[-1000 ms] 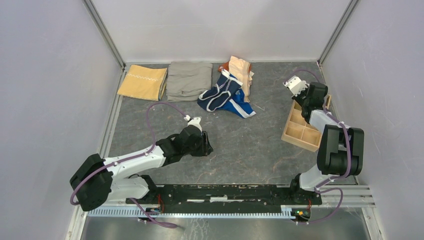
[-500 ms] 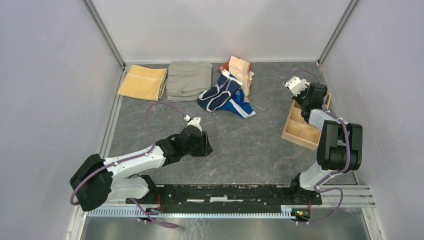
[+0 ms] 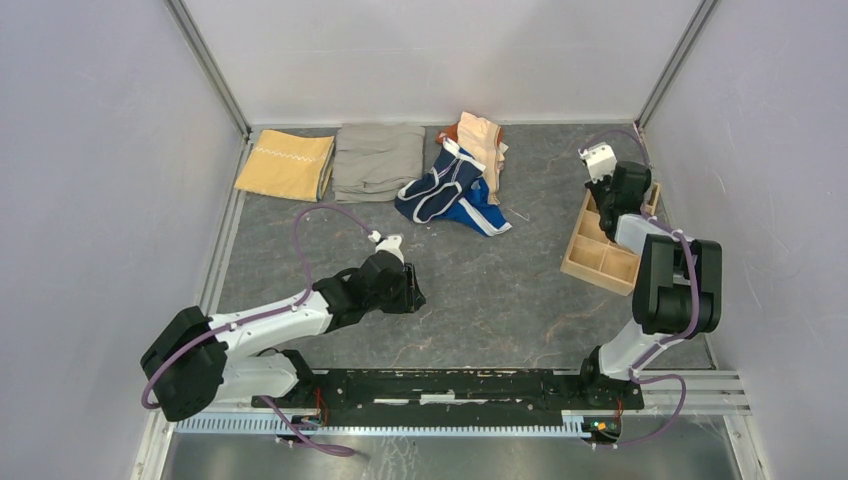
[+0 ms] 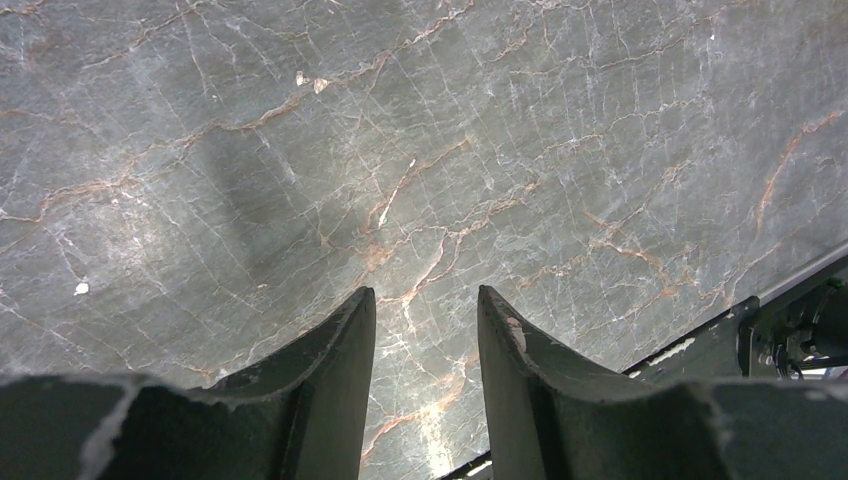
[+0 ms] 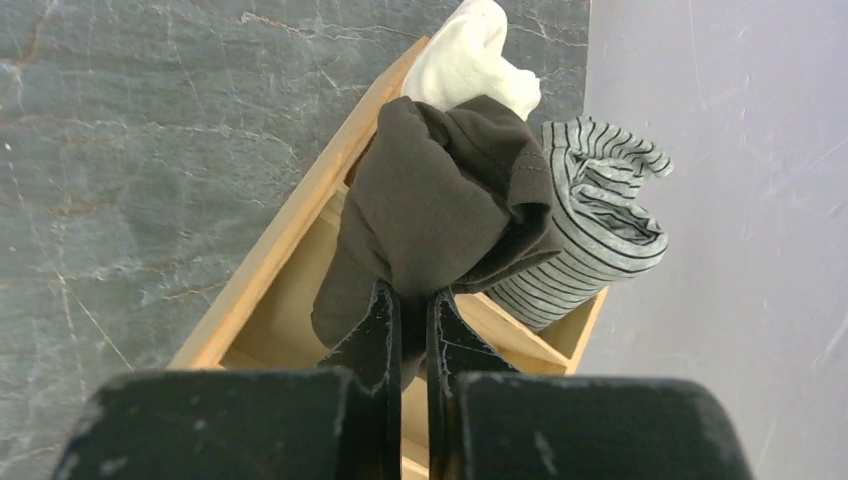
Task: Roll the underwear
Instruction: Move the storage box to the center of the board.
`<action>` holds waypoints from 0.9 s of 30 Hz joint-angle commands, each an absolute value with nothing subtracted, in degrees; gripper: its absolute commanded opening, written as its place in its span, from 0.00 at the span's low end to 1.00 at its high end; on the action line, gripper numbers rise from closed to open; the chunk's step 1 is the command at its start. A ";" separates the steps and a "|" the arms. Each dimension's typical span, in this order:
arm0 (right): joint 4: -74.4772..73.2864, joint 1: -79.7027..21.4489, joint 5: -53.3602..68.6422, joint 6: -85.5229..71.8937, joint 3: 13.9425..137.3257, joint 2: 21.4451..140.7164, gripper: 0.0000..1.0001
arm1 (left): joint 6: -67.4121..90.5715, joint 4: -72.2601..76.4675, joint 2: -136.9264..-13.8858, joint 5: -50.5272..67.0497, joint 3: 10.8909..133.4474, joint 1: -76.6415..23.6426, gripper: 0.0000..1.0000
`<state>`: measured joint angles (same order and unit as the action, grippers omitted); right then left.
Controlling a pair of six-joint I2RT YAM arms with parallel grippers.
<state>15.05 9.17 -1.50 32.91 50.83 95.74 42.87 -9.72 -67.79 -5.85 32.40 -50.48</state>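
The right gripper (image 5: 405,300) pinches the rolled dark briefs (image 5: 440,200) above the wooden tray (image 5: 285,240) — released off-centre, the roll may unfurl or catch the striped roll (image 5: 590,240) beside it. The left gripper (image 4: 425,310) hangs half-spread, empty, over the table (image 4: 500,120).

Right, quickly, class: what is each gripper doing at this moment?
Left gripper: open, holding nothing.
Right gripper: closed on the dark grey-brown underwear.
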 commanded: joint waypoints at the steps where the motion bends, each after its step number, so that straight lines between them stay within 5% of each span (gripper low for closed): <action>1: 10.37 5.22 -5.10 23.20 50.28 98.80 0.00 | 39.29 -8.63 -68.35 -6.15 33.30 -50.14 0.48; 18: 7.00 -2.28 -13.05 -12.89 62.42 108.30 0.00 | 39.03 -9.94 -69.26 -6.66 34.09 -50.19 0.48; 27: 10.07 -2.91 -12.94 -5.71 62.27 104.25 0.00 | 38.76 -10.31 -68.61 -7.27 34.14 -50.18 0.47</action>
